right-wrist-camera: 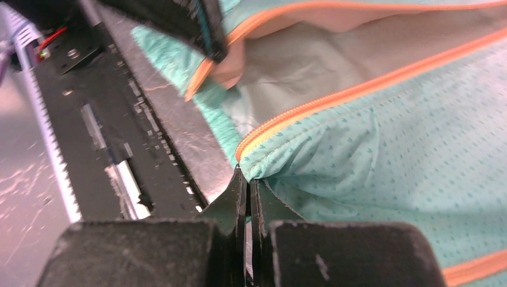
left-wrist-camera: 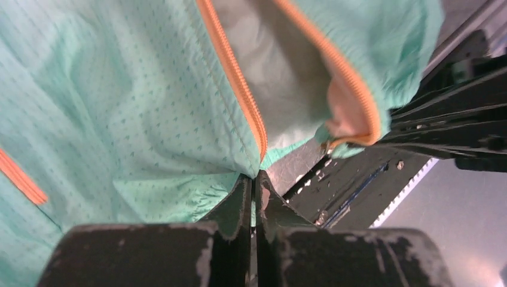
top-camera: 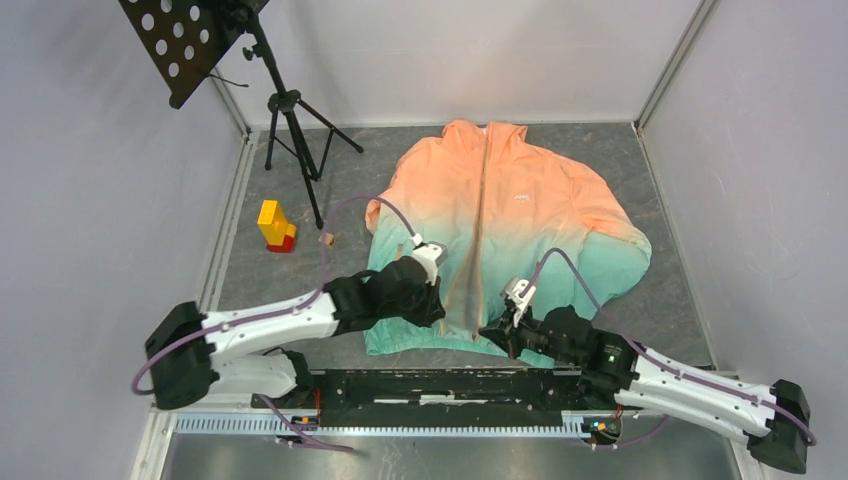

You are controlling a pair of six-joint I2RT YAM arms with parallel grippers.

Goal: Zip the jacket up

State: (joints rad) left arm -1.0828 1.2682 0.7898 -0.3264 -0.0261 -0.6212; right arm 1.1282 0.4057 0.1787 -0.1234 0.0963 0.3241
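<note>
Grey worktop (top-camera: 660, 180) carries the peach-to-teal jacket (top-camera: 540, 210), centre zipper (top-camera: 478, 240) parted at the hem. We see our left end effector (left-wrist-camera: 254, 179) clenched on one hem corner, our right end effector (right-wrist-camera: 246, 177) on the other.

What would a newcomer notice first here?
The peach-to-teal jacket lies spread flat in the middle, its front gaping at the near hem. The left gripper and right gripper each pinch a bottom corner of that opening. A yellow block sits left of the jacket.
</note>
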